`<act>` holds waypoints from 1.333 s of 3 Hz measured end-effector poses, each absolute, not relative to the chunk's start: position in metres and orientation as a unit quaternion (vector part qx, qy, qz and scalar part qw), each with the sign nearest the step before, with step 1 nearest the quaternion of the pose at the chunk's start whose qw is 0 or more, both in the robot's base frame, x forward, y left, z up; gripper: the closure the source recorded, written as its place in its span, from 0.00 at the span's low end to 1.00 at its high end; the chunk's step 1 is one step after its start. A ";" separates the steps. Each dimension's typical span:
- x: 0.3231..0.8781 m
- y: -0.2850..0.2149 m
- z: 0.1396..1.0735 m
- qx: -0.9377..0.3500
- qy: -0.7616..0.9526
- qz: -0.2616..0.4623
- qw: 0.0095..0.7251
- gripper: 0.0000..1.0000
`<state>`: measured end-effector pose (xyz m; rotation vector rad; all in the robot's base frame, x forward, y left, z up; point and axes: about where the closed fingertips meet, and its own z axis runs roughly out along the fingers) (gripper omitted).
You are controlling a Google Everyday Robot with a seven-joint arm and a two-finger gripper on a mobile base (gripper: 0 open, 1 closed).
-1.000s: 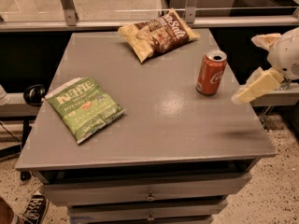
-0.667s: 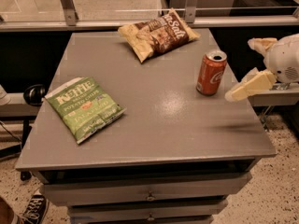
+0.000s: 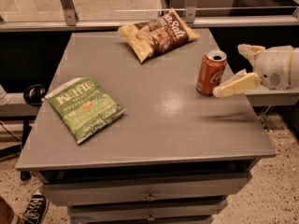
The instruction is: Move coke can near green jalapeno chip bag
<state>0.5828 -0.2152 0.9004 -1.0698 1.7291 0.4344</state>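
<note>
The pale two-finger gripper [image 3: 229, 71] has slid in from 3 o'clock over the last second, and its lower finger tip now sits just beside the base of the small red-orange aluminium coke can [image 3: 211, 73]. The can has not moved: it stands upright at about 2 o'clock on the grey tabletop [image 3: 163, 120]. The cream fingers [image 3: 237, 85] are spread wide and hold nothing, so I judge the grasp is about to begin. The flat green crinkly jalapeno chip bag [image 3: 85, 107] lies well apart at 9 o'clock. The arm is cut off at the right edge. Whether the lower finger touches the can I cannot tell.
</note>
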 end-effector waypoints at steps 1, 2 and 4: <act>0.593 -0.200 0.890 -0.431 0.706 0.212 0.520 0.00; 0.596 -0.191 0.881 -0.426 0.699 0.230 0.527 0.16; 0.596 -0.182 0.884 -0.422 0.692 0.246 0.532 0.64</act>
